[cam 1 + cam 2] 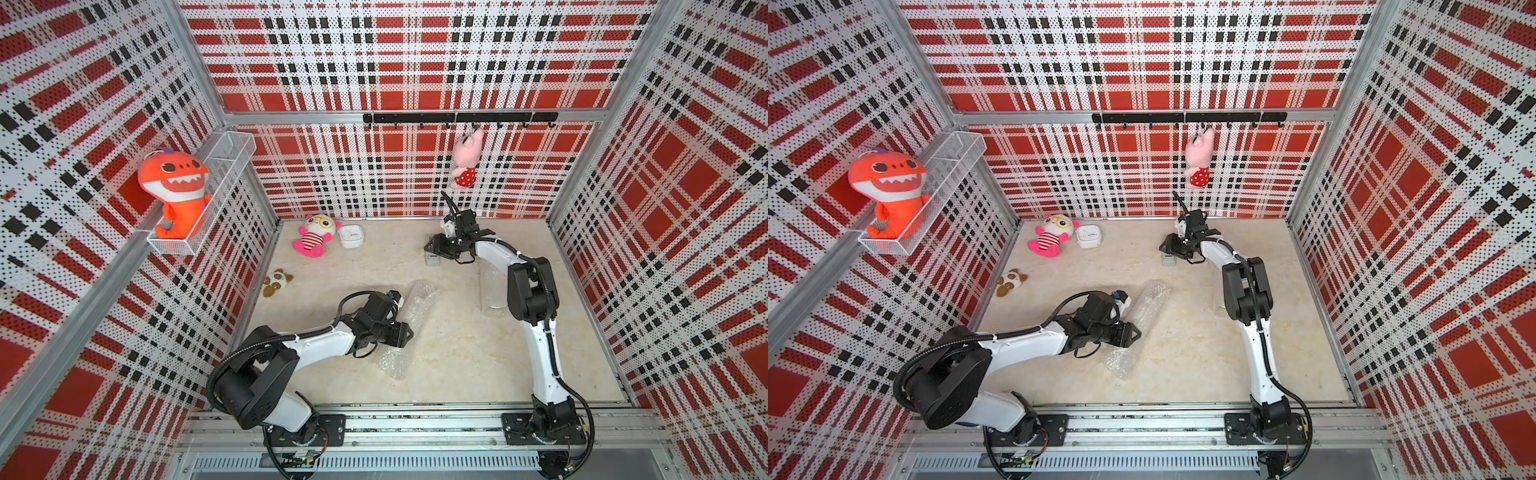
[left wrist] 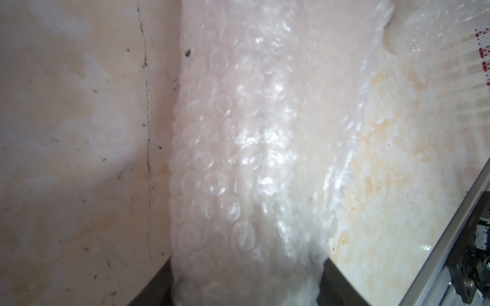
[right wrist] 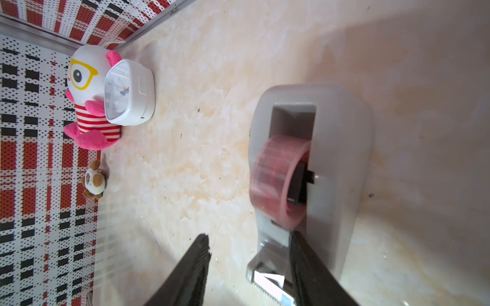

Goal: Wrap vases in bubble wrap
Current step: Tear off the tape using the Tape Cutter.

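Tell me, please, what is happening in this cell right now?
The left pincer grips a rolled bubble wrap bundle lying on the table; its contents are not clear. The right pincer, with open jaws, straddles the cutter end of the grey tape dispenser. A second bubble wrap piece lies apart from the bundle.

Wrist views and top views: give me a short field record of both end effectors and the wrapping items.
left end effector: closed on the bubble-wrapped bundle, which lies on the table
right end effector: open, at the cutter end of the grey tape dispenser
second bubble wrap: partly hidden behind the right arm
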Action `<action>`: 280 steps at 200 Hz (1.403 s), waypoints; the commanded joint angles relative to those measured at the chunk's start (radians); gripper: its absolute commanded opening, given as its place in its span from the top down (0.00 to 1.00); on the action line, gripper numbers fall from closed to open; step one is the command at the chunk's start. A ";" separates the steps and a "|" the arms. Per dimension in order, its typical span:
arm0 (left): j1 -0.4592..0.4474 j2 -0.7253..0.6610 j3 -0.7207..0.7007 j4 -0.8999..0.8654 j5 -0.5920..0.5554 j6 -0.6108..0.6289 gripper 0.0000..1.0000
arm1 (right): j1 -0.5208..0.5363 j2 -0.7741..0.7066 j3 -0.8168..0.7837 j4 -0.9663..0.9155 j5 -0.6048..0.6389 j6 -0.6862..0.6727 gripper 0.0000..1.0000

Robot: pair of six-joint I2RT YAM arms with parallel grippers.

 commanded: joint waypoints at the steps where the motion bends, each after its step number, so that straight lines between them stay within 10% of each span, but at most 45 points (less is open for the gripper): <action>1: 0.003 0.004 0.027 0.028 0.022 0.010 0.96 | -0.003 0.042 0.006 -0.026 -0.085 -0.017 0.52; 280: 0.027 -0.045 -0.005 0.029 -0.006 -0.022 0.95 | -0.053 -0.180 -0.244 0.270 -0.261 0.188 1.00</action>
